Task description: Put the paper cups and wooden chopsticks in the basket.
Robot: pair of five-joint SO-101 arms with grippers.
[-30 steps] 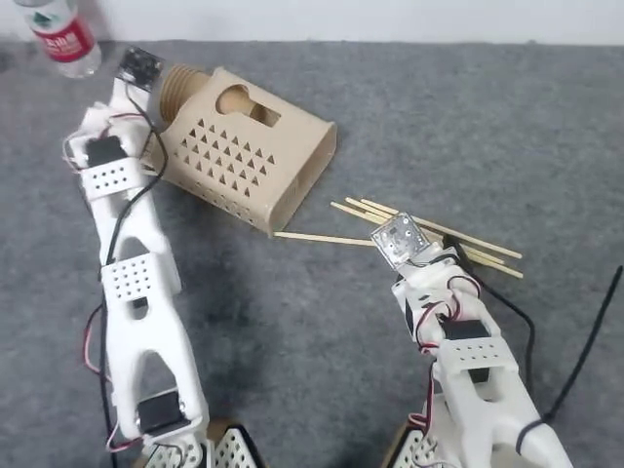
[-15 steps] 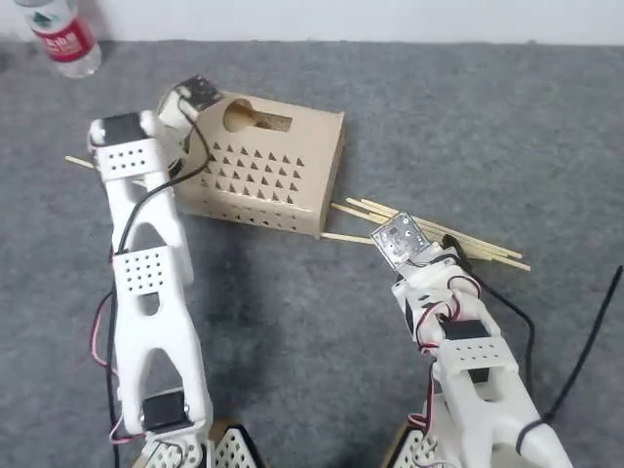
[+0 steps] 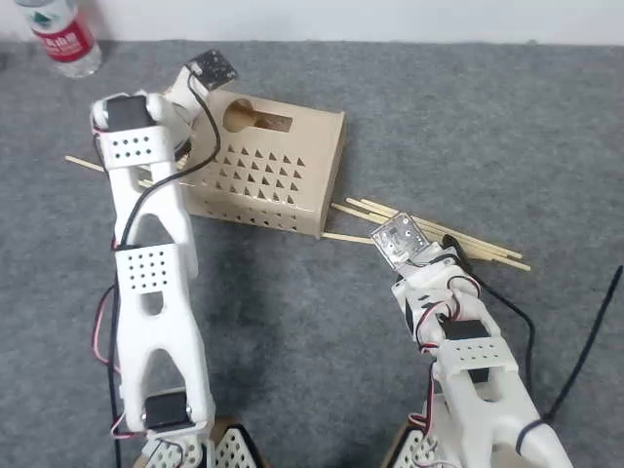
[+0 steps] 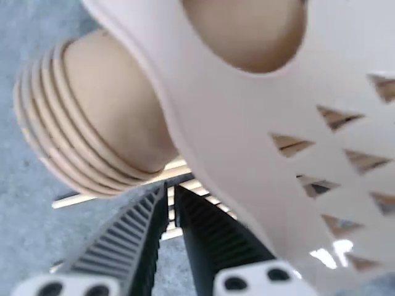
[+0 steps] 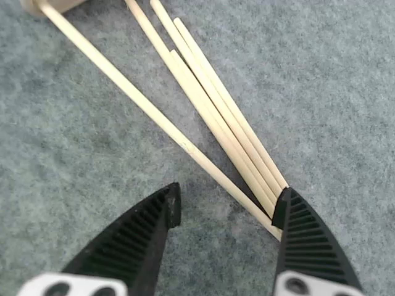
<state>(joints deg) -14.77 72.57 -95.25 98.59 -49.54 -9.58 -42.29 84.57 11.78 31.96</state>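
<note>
The tan basket [image 3: 263, 166] lies on its side on the grey carpet, and its wall [image 4: 265, 123] shows close up in the left wrist view. A stack of paper cups [image 4: 92, 117] sticks out of its mouth. My left gripper [image 4: 171, 188] is at that mouth, shut beside the basket's rim; in the high view it is at the basket's far-left end [image 3: 190, 93]. A bundle of wooden chopsticks [image 3: 439, 239] lies right of the basket. My right gripper [image 5: 229, 196] stands open just above the carpet, its right finger over the middle of these chopsticks [image 5: 210, 111].
A single chopstick [image 3: 83, 163] lies on the carpet left of the left arm. A plastic bottle [image 3: 60, 34] stands at the back left corner. A black cable [image 3: 585, 351] runs along the right side. Bare carpet stretches between the two arms.
The left arm swung the basket round so its long side faces the front and its right end meets the chopsticks. A chopstick came into sight at the left. The right arm kept still.
</note>
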